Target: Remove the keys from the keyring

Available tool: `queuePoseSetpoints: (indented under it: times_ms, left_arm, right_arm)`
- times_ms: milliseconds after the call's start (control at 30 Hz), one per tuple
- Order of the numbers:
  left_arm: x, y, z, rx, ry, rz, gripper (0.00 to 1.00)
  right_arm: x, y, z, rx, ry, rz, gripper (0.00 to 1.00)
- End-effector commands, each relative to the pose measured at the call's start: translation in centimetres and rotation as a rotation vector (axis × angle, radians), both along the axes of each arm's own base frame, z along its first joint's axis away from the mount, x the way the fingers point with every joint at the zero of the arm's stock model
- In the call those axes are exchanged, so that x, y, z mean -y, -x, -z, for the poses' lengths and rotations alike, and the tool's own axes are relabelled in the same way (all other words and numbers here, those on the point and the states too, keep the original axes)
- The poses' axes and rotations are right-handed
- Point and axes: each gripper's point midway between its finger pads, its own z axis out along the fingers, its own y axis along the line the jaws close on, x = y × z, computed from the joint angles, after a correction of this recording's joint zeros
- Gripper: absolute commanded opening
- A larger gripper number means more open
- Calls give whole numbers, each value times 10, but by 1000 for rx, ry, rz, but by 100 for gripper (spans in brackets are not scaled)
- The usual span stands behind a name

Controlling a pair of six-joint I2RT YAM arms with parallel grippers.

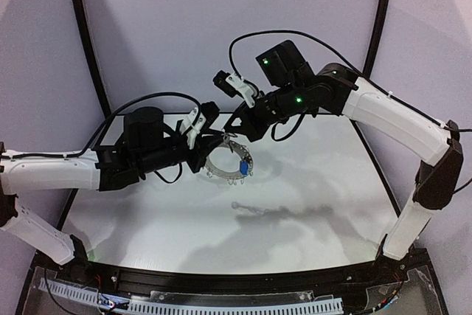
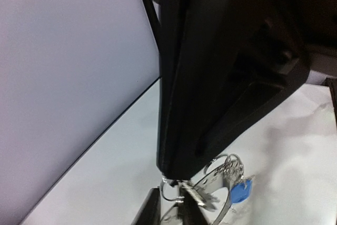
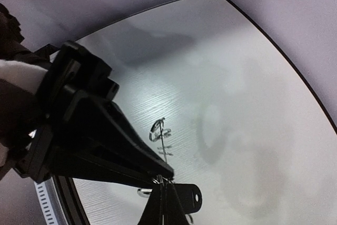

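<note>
The keyring (image 1: pixel 221 161), an open grey ring fringed with wire loops, hangs tilted above the table between both grippers. The blue key (image 1: pixel 243 170) dangles from its lower right rim and also shows in the left wrist view (image 2: pixel 240 191). My left gripper (image 1: pixel 209 140) is shut on a small wire loop (image 2: pixel 167 192) at the ring's rim (image 2: pixel 224 204). My right gripper (image 1: pixel 230 133) meets it tip to tip and is shut on the black key (image 3: pixel 188 197), whose holed head sticks out beside its fingers (image 3: pixel 158 209). A silver shaft (image 2: pixel 202 197) lies below the right fingertip.
The white table (image 1: pixel 310 204) lies under the ring and carries the arms' shadows. Black frame tubes (image 1: pixel 85 42) and pale curtain walls enclose the back and sides. The table's near edge has a black rail (image 1: pixel 236 282).
</note>
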Motion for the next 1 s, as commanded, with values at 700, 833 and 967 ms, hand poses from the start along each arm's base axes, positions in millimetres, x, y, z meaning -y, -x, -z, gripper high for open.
queuePoseSetpoints:
  times_ms: [700, 833, 967]
  left_arm:
    - [-12, 0, -29, 114, 16, -25, 1]
    - [-13, 4, -29, 115, 24, -13, 1]
    - [-17, 3, -22, 103, 8, -28, 1]
  right_arm:
    - [13, -21, 78, -369, 36, 179, 0]
    - [12, -19, 73, -380, 31, 160, 0]
    - [20, -23, 67, -356, 42, 195, 0]
